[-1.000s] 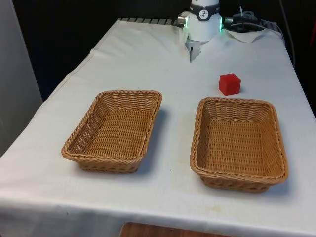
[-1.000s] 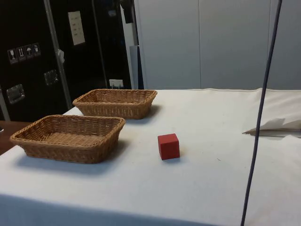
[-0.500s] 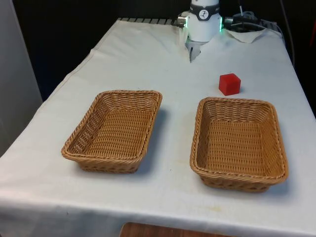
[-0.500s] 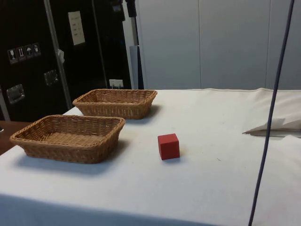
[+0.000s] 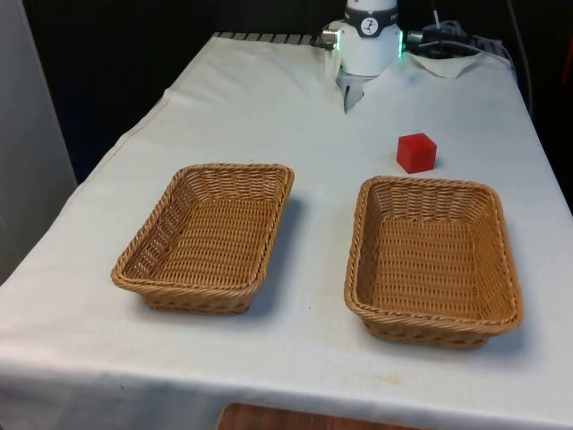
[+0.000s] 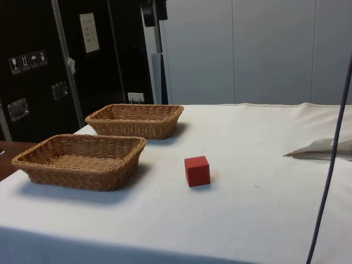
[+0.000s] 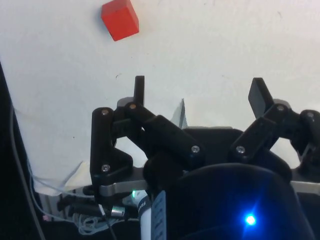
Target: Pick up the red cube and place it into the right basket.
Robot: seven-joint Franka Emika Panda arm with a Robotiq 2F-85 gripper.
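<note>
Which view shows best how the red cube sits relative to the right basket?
The front view: the red cube sits on the cloth just beyond the right basket's far rim, apart from it. The side view confirms the gap. The wrist view shows the cube alone.

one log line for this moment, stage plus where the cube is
stage: pre-grasp | tool: open, empty, above the cloth | red cube: on the cloth beside the right basket, untouched | both baskets: empty
</note>
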